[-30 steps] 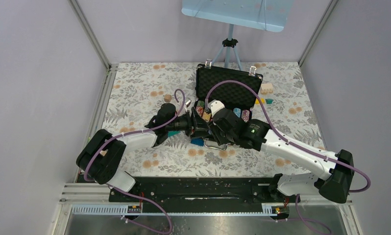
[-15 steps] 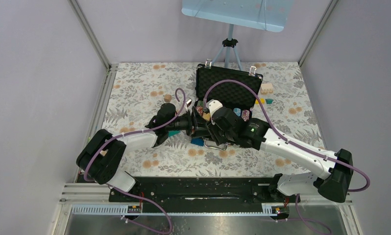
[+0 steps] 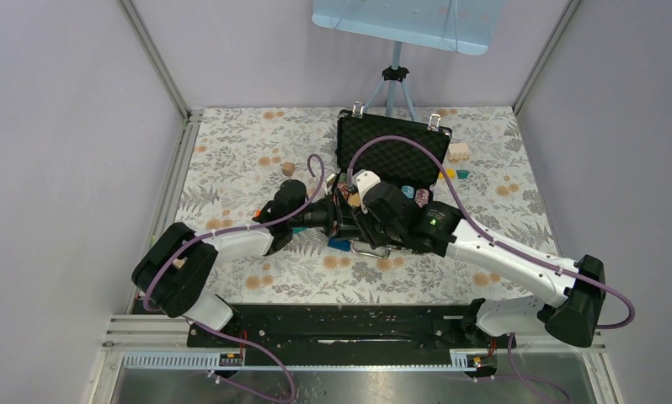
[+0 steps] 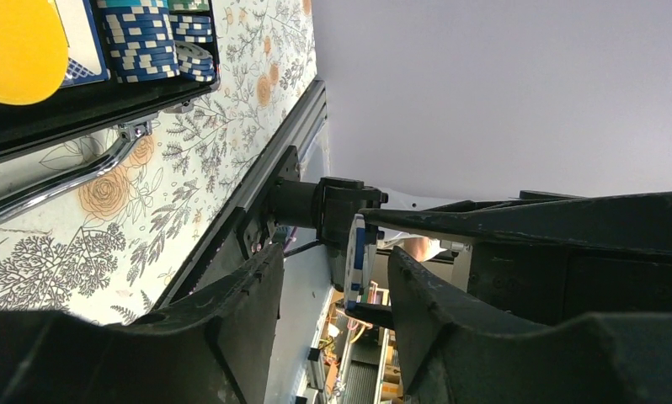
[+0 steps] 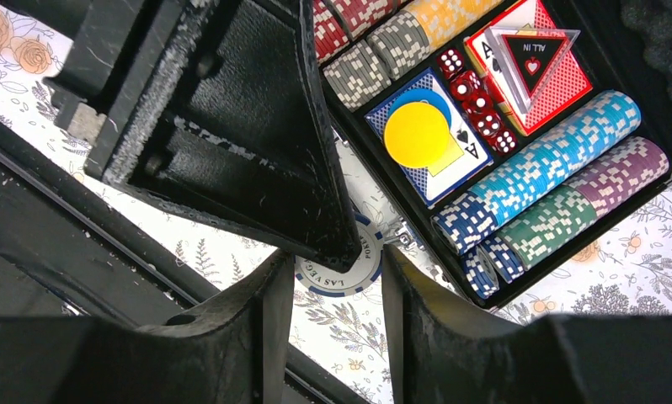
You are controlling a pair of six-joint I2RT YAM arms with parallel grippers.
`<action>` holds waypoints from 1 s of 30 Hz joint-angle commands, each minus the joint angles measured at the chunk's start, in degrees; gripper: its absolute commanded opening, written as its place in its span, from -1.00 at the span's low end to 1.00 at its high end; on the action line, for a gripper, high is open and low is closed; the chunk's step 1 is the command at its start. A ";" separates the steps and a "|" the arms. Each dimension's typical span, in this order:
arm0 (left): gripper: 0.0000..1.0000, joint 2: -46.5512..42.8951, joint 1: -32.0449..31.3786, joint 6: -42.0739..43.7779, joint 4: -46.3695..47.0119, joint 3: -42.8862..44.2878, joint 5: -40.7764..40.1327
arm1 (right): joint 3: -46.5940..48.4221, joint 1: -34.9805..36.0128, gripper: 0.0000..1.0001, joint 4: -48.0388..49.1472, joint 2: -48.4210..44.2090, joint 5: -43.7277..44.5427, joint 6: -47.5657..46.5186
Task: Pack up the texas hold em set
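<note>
Top view, against a second ago: the right wrist has shifted slightly left and the left arm has pushed slightly right, so the two stand closer together at centre frame. The briefcase (image 3: 390, 150) stands open at upper centre, lid upright, chips in rows. The right gripper (image 5: 333, 284) is partly closed, grasping a blue-and-white poker chip (image 5: 343, 268) by its rim, lower centre of its wrist view. The left gripper (image 4: 333, 265) has its fingers parted and clamps nothing. A thin blue-and-white edge shows in the gap, touching neither finger.
</note>
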 commanded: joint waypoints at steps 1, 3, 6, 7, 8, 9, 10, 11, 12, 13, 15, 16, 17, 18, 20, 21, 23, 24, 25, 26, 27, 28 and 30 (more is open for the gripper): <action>-0.03 -0.07 -0.51 1.08 2.73 1.54 1.25 | 2.69 -0.39 -0.23 0.45 -0.28 0.74 -1.50; -0.04 -0.27 -0.70 1.03 2.70 1.79 1.37 | 2.88 -0.39 -0.23 0.21 -0.03 0.74 -1.54; -0.06 -0.46 -0.84 1.03 2.70 1.90 1.47 | 2.81 -0.39 -0.23 0.18 0.06 0.91 -1.47; -0.07 -0.50 -0.84 1.03 2.67 1.94 1.56 | 2.79 -0.37 -0.23 0.17 0.03 1.03 -1.52; -0.08 -0.55 -0.90 1.02 2.65 1.95 1.65 | 2.80 -0.38 -0.23 0.11 -0.04 1.09 -1.56; -0.09 -0.49 -1.01 1.02 2.70 1.95 1.64 | 2.80 -0.39 -0.23 0.10 -0.08 1.13 -1.66; -0.10 -0.56 -1.01 1.00 2.72 2.02 1.65 | 2.84 -0.39 -0.23 0.05 -0.08 1.17 -1.66; -0.12 -0.55 -1.10 1.01 2.75 2.08 1.61 | 2.87 -0.39 -0.22 0.10 -0.09 1.29 -1.71; -0.13 -0.56 -1.18 1.00 2.81 2.13 1.63 | 2.88 -0.39 -0.23 0.11 -0.02 1.30 -1.70; -0.14 -0.56 -1.32 0.94 2.80 2.12 1.67 | 2.93 -0.39 -0.23 0.10 0.01 1.36 -1.82; -0.15 -0.60 -1.46 0.93 2.86 2.21 1.72 | 2.97 -0.39 -0.23 0.04 0.18 1.40 -1.80; -0.15 -0.59 -1.58 0.93 2.77 2.24 1.77 | 3.05 -0.38 -0.23 0.14 0.21 1.43 -1.86; -0.15 -0.65 -1.68 0.93 2.70 2.21 1.65 | 3.06 -0.39 -0.23 0.16 0.32 1.54 -1.96; -0.16 -0.65 -1.72 1.00 2.49 2.21 1.53 | 3.06 -0.39 -0.23 0.14 0.50 1.71 -1.97; -0.16 -0.63 -1.72 1.16 2.28 2.01 1.13 | 2.99 -0.39 -0.23 0.08 0.79 3.18 -1.55; -0.16 -0.66 -1.50 1.31 2.13 1.77 0.83 | 2.72 -0.35 -0.23 0.13 0.72 4.22 -1.08; -0.16 -1.03 -0.81 1.94 1.16 1.58 0.13 | 1.97 -0.46 -0.22 0.58 0.00 5.94 -0.29; -0.16 -1.20 -0.42 2.25 0.50 1.58 -0.14 | 1.58 -0.70 -0.21 0.76 -0.44 6.34 0.14; -0.16 -1.29 -0.11 2.47 -0.02 1.60 -0.35 | 1.35 -1.04 -0.19 0.85 -0.94 6.58 0.74; -0.16 -1.32 0.22 2.70 -0.42 1.72 -0.45 | 1.12 -1.43 -0.16 0.86 -1.37 6.85 1.15; -0.16 -1.36 0.50 2.96 -0.69 1.81 -0.49 | 0.74 -1.71 -0.14 0.97 -1.98 7.54 1.72; -0.15 -1.46 0.75 3.31 -1.00 1.92 -0.49 | 0.25 -2.24 -0.12 1.29 -2.79 8.11 2.55; -0.13 -2.06 1.18 4.36 -2.13 2.20 -0.49 | -1.16 -3.96 -0.06 2.26 -4.44 9.04 4.88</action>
